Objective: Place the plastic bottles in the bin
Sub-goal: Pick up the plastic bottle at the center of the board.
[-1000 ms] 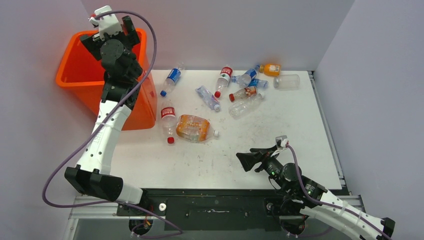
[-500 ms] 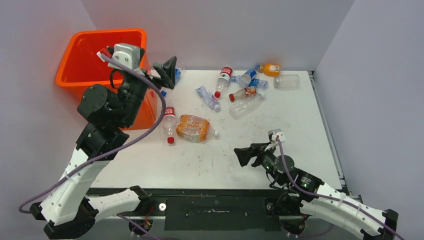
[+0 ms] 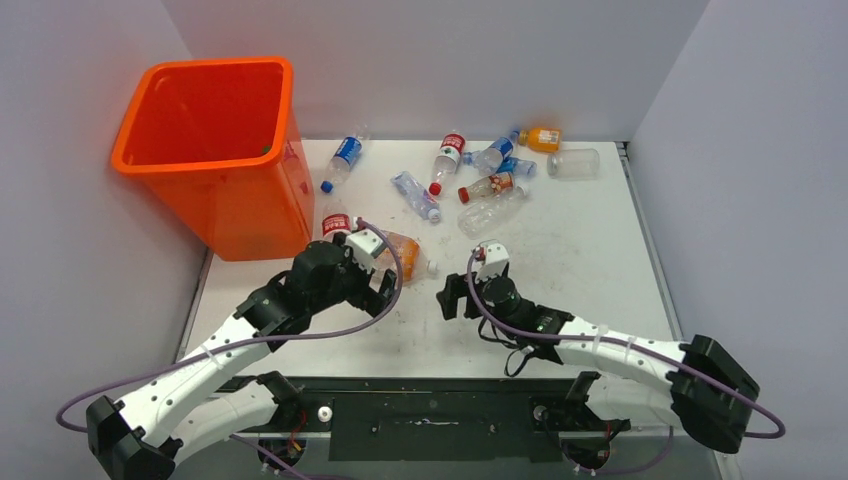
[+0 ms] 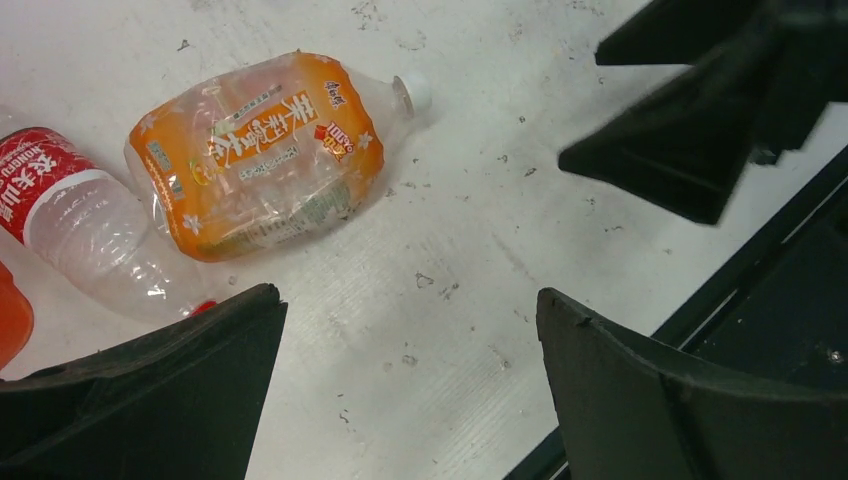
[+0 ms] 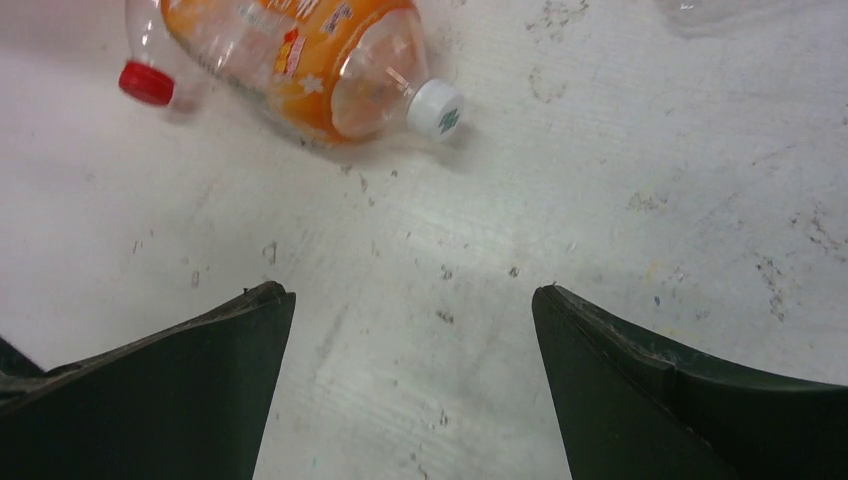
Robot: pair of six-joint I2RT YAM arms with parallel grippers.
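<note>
The orange bin stands at the table's far left. A crushed orange-labelled bottle with a white cap lies on its side, also seen in the right wrist view. Beside it lies a red-labelled bottle. My left gripper is open over bare table just near of these two, holding nothing. My right gripper is open too, empty, to the right of the white cap. From above, the left gripper and right gripper face each other. Several more plastic bottles lie at the back.
A blue-labelled bottle lies close to the bin's right wall. An orange-tinted bottle and a clear one sit near the back right corner. The black rail of the table's near edge runs on the near side of my left gripper.
My left arm has swung from above the bin down to the table beside the crushed orange bottle. My right gripper has moved left and forward toward the same bottle.
</note>
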